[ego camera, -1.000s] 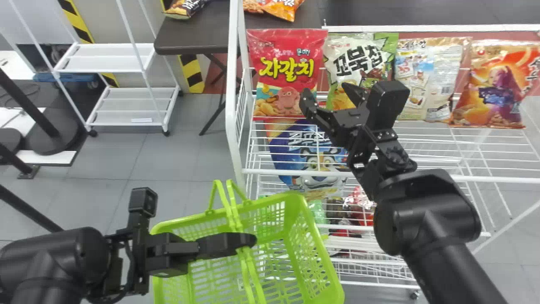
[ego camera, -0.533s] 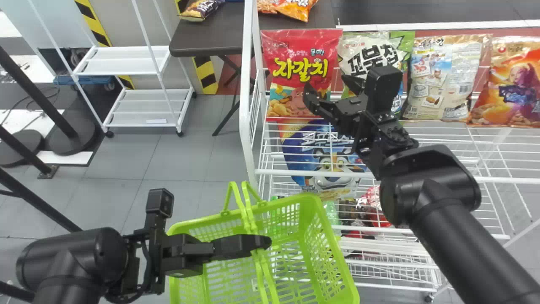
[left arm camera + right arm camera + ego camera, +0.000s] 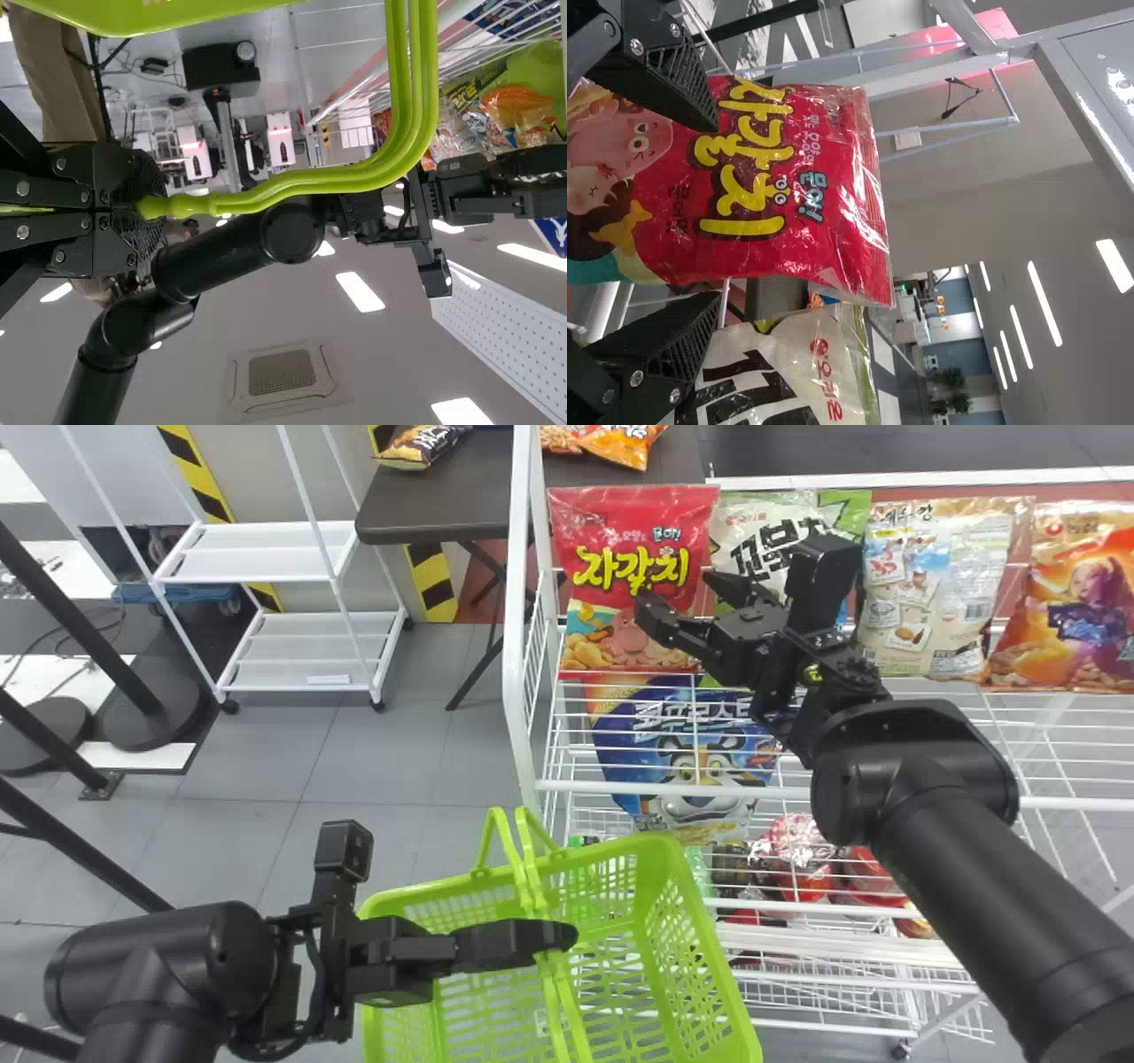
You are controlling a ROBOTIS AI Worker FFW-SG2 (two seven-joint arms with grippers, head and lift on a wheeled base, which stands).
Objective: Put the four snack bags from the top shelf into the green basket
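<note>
While red bag (image 3: 651,518) shows yellow lettering (image 3: 742,227), right tool (image 3: 680,599) gapes, perhaps touching.

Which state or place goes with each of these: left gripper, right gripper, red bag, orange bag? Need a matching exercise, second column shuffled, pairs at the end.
Column 1
1. Left gripper
2. Right gripper
3. Red bag
4. Orange bag

Column 2
A. Rightmost in the row on the top shelf
B. Jaws shut on the handle of the green basket
C. Leftmost in that row
D. Jaws open, up by the snack row

Pairs: 1-B, 2-D, 3-C, 4-A
</note>
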